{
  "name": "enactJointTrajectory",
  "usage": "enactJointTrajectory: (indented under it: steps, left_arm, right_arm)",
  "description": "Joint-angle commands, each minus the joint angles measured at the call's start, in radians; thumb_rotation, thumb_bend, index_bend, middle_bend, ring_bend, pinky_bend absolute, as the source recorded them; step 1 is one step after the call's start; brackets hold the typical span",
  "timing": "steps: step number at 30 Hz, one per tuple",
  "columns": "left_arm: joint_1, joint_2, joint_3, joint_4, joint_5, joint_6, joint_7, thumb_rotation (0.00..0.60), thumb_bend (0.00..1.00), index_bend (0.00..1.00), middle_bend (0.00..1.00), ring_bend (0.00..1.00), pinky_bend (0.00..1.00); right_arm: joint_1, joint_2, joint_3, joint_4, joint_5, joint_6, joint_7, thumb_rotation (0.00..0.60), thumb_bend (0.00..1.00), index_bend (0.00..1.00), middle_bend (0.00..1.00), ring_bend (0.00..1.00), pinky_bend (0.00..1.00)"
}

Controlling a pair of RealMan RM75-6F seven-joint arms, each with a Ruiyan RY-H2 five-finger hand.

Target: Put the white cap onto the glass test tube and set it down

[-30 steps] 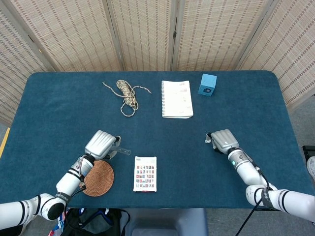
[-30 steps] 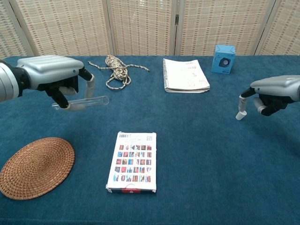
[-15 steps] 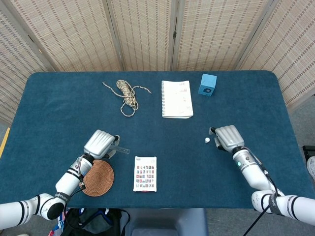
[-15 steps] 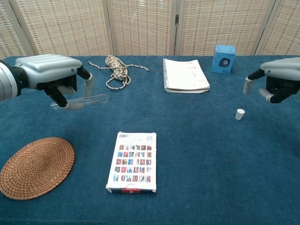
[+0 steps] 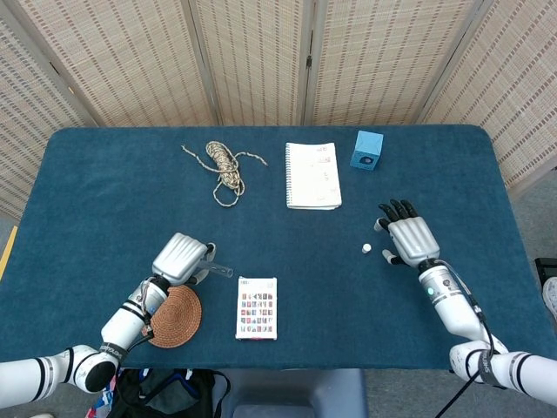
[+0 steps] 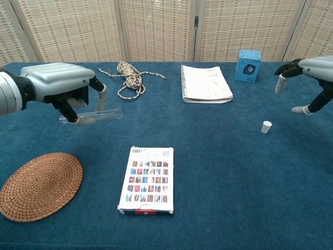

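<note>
1. Change over the last second: the right hand [image 6: 312, 78] had the small white plastic cap [image 6: 266, 126] pinched at its fingertips. The cap now stands alone on the dark blue cloth-covered table [image 5: 104, 192], and the hand has lifted clear of it.
2. Right hand state: fingers spread wide, holding nothing. In the head view it [image 5: 409, 237] sits just right of the cap [image 5: 366, 249], not touching.
3. Left hand [image 6: 60, 88]: fingers curled around the clear glass test tube [image 6: 99, 114], held roughly level above the table, open end pointing toward the robot's right. Little change in its pose over the same second.
4. Judgement: the cap was released or dropped, not fitted. Capping is not done; tube and cap are well apart. The cap most likely needs re-grasping before it can be brought to the tube mouth.
5. Risk (judgement): the cap is small and stands on soft cloth, so a re-grasp could tip it or nudge it away.
6. Other items: round woven rattan coaster [image 6: 39, 185], printed card box with a grid of coloured pictures [image 6: 147, 179], spiral-bound white notebook [image 6: 205, 83], small blue cube box [image 6: 249, 65], coiled beige rope [image 6: 130, 75].
7. Writing: print shows on the notebook and card box, too small to read. No brand legible.
</note>
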Motion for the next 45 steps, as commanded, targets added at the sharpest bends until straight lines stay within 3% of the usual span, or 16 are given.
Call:
enactJointTrajectory:
  steps: [1, 18, 45]
  left_arm:
    - [0.001, 0.004, 0.0, -0.01, -0.005, 0.004, 0.009, 0.6, 0.4, 0.59, 0.99, 0.94, 1.0]
    - [0.0, 0.002, 0.005, -0.005, -0.021, -0.004, 0.016, 0.6, 0.4, 0.59, 0.99, 0.95, 1.0]
    - [0.0, -0.009, 0.01, 0.03, -0.014, -0.025, -0.018, 0.6, 0.4, 0.59, 0.99, 0.95, 1.0]
  right_arm:
    - [0.004, -0.045, 0.007, 0.057, -0.003, -0.034, 0.013, 0.6, 0.26, 0.35, 0.09, 0.0, 0.0]
    - [0.045, -0.175, 0.031, 0.221, 0.02, -0.14, -0.029, 0.6, 0.31, 0.41, 0.1, 0.0, 0.0]
    - [0.06, -0.228, 0.051, 0.294, 0.039, -0.189, -0.059, 0.6, 0.32, 0.45, 0.14, 0.0, 0.0]
